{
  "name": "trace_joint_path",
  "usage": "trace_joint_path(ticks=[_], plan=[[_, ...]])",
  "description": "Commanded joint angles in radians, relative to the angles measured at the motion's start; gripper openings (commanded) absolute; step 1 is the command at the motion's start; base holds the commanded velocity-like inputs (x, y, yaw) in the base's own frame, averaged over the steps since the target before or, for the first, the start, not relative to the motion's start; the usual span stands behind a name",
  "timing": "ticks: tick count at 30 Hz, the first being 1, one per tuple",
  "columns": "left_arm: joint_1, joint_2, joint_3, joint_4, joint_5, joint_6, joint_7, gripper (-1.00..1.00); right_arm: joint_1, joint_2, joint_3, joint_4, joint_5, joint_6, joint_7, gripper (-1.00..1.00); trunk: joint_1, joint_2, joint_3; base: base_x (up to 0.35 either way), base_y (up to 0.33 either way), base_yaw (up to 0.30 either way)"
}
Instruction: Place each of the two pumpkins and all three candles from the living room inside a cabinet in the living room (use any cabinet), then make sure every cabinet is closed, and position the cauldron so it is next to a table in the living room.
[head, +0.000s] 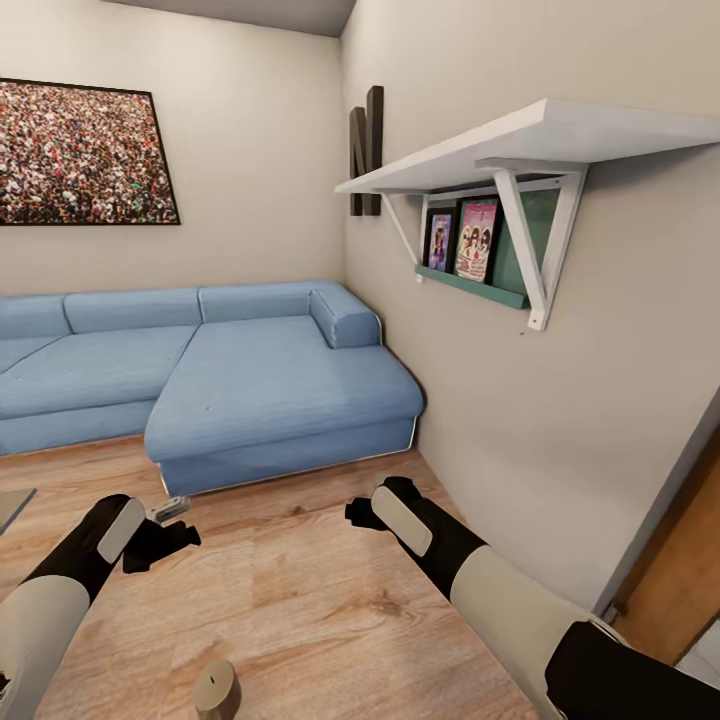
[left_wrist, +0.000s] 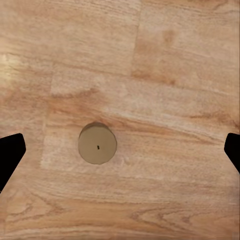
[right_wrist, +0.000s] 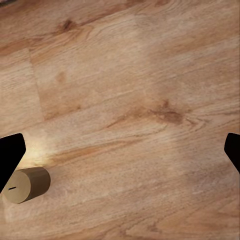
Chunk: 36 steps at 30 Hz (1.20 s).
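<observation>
One grey-beige candle (head: 215, 688) stands upright on the wood floor close in front of me. From above in the left wrist view the candle (left_wrist: 97, 144) lies between the spread black fingertips (left_wrist: 10, 157). My left gripper (head: 160, 540) hangs open over it, holding nothing. The right wrist view catches the same candle (right_wrist: 27, 185) off to one side. My right gripper (head: 358, 513) is open and empty above bare floor. The pumpkins, cabinet and cauldron are out of view.
A blue corner sofa (head: 280, 400) fills the space ahead. The right wall carries a white shelf (head: 530, 140) at head height. A grey table corner (head: 12, 505) pokes in at the left edge. An orange-brown door (head: 680, 580) stands at the lower right.
</observation>
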Motion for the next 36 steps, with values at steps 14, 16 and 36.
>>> trace_joint_path(ticks=[14,16,36], plan=[[0.000,-0.003,0.000,0.000,0.009,0.039,0.019,1.00,-0.001,0.000,0.003,-0.003,-0.007,0.003,-0.009,1.00,0.011,-0.021,-0.010,0.000,0.005,0.000],[0.000,-0.003,0.000,-0.001,0.009,0.040,0.020,1.00,-0.001,0.000,0.003,-0.003,-0.007,0.003,-0.009,1.00,0.019,-0.035,-0.017,0.000,0.000,0.000],[0.000,-0.003,0.002,-0.001,0.013,0.029,0.082,1.00,0.006,-0.004,0.016,-0.221,-0.006,0.010,-0.018,1.00,0.096,-0.175,-0.079,0.000,0.000,0.000]])
